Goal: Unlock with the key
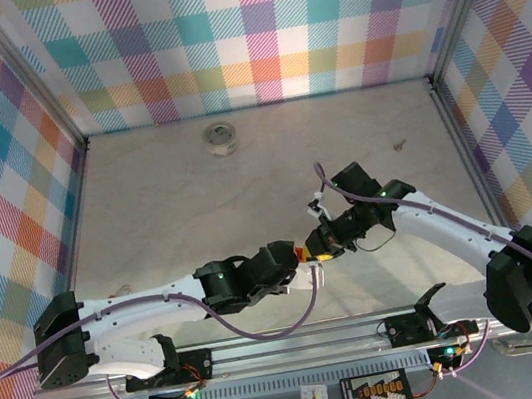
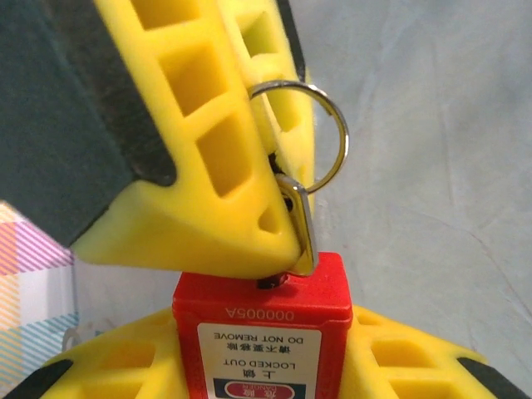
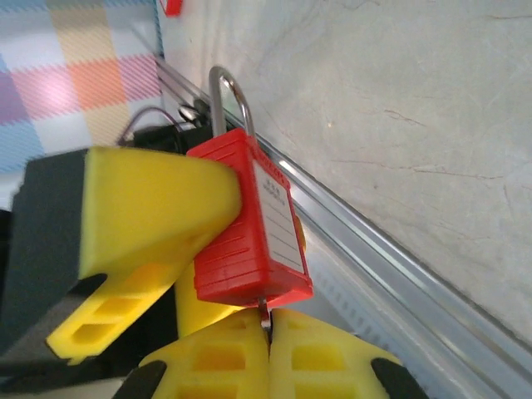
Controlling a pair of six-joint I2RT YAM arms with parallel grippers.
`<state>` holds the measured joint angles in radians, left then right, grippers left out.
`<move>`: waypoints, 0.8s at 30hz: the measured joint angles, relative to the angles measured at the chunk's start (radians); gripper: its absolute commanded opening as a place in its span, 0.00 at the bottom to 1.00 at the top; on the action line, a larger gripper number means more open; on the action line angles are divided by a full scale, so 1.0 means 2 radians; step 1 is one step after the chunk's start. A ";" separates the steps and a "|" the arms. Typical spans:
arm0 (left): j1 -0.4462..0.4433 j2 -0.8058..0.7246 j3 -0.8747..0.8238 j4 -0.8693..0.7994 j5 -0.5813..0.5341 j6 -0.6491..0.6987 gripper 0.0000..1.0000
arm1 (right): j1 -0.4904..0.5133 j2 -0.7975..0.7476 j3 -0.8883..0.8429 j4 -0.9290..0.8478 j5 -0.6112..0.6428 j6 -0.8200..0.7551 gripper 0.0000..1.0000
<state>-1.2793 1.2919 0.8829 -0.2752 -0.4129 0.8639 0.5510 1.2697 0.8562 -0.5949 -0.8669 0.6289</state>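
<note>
Worktop (image 1: 166,205): pale marble-look, plaid walls around it. Roll of tape (image 1: 221,138) sits alone at the far edge, left of centre. On the front rail below the arms is a small white square dial (image 1: 313,398), face unreadable. Left tool (image 1: 310,271) is near centre, front half of the worktop, its yellow fingers (image 2: 208,158) clamped across the padlock body, one on each side. The split ring (image 2: 343,137) loops free beside the right tool's fingers. The key meets the keyway face of the padlock (image 2: 262,320) end on; I can't tell how deep the blade sits. The padlock body is red. Its white label, upside down in the left wrist view, reads "LOCKED OUT / DO NOT REMOVE". There's a row of Chinese characters next to that, too small to read, plus a red and blue band I can't make out. Embossed on the body above the label: "000005A". The shackle (image 3: 215,108) sticks out of the opposite end, steel, bare. Right tool (image 1: 325,241) is just right of the left one, tip to tip with it, its yellow fingers pressed together on the key, pinching the silver bow. Black box (image 1: 374,390) on the front rail has an orange label strip, text too small to read. Small loose metal piece (image 1: 399,146) lies far right on the worktop, well apart from everything.
</note>
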 measured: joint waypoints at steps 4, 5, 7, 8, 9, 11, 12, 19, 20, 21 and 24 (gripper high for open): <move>0.013 -0.003 -0.018 0.037 -0.001 -0.006 0.00 | -0.015 0.000 -0.013 0.039 -0.018 0.080 0.00; 0.016 -0.005 -0.020 0.043 0.001 -0.008 0.00 | -0.017 0.000 -0.013 0.045 -0.018 0.092 0.01; 0.027 -0.012 -0.024 0.048 0.012 -0.016 0.00 | -0.018 0.000 -0.013 0.057 -0.018 0.115 0.14; 0.031 -0.014 -0.024 0.049 0.020 -0.020 0.00 | -0.018 0.000 -0.011 0.056 -0.018 0.118 0.20; 0.035 -0.016 -0.024 0.051 0.033 -0.025 0.00 | -0.018 0.000 -0.007 0.055 -0.011 0.117 0.24; 0.042 -0.019 -0.024 0.051 0.048 -0.037 0.00 | -0.019 -0.002 0.003 0.044 0.000 0.110 0.32; 0.047 -0.021 -0.024 0.051 0.060 -0.044 0.00 | -0.022 -0.003 0.009 0.036 0.009 0.103 0.36; 0.064 -0.028 -0.018 0.022 0.144 -0.082 0.00 | -0.060 -0.032 0.050 -0.011 0.076 0.017 0.65; 0.068 -0.030 -0.018 0.016 0.151 -0.085 0.00 | -0.065 -0.037 0.054 -0.017 0.086 0.001 0.67; 0.073 -0.033 -0.017 0.008 0.158 -0.090 0.00 | -0.067 -0.040 0.056 -0.024 0.096 -0.016 0.69; 0.086 -0.043 -0.017 -0.014 0.178 -0.099 0.00 | -0.068 -0.048 0.058 -0.039 0.119 -0.068 0.70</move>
<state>-1.1072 1.2053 0.8497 -0.3038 -0.0570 0.6655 0.4160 1.1732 0.9722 -0.6727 -0.6292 0.4934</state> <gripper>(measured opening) 0.376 0.697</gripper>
